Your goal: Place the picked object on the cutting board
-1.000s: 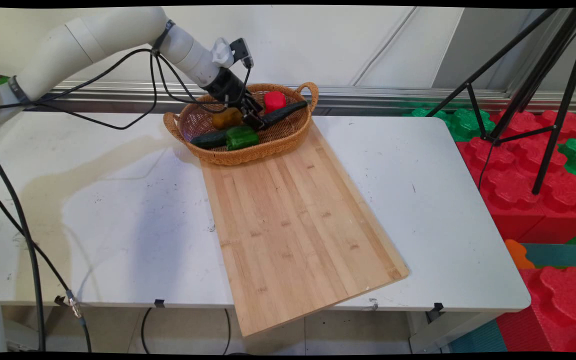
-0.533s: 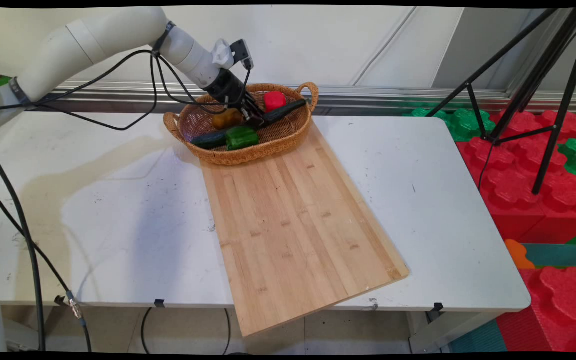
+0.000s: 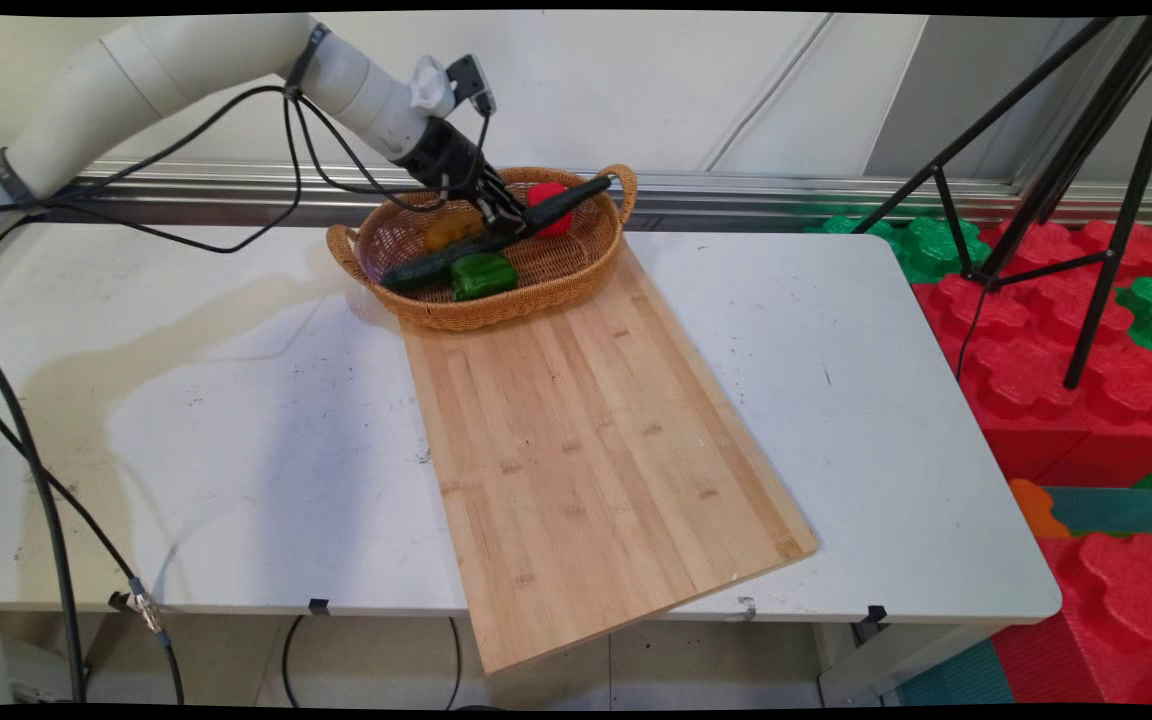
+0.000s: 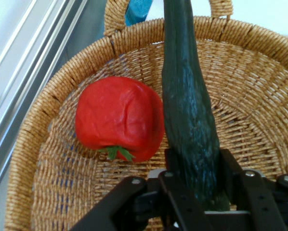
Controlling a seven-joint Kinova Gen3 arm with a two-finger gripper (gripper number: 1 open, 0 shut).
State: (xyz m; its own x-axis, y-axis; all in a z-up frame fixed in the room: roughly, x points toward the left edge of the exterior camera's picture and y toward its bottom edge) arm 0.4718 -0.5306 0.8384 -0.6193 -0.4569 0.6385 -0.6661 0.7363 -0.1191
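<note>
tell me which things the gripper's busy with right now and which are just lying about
In hand:
- gripper, shut on the cucumber, one end raised above the basket

Lying about:
- red pepper, in the basket beside the cucumber
- green pepper, in the basket
- yellow pepper, in the basket, partly hidden
- board, partly under the basket, on the table

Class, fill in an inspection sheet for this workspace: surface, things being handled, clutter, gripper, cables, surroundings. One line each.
Surface: white table, scuffed, with a bamboo board lying on it.
Things handled: dark cucumber clamped in the gripper, one end raised over the wicker basket.
Clutter: red pepper, green pepper, a yellowish vegetable in the basket.
Gripper: gripper shut on the cucumber.
Cables: black cables hanging from the arm.
Surroundings: tripod, red and green foam blocks.
</note>
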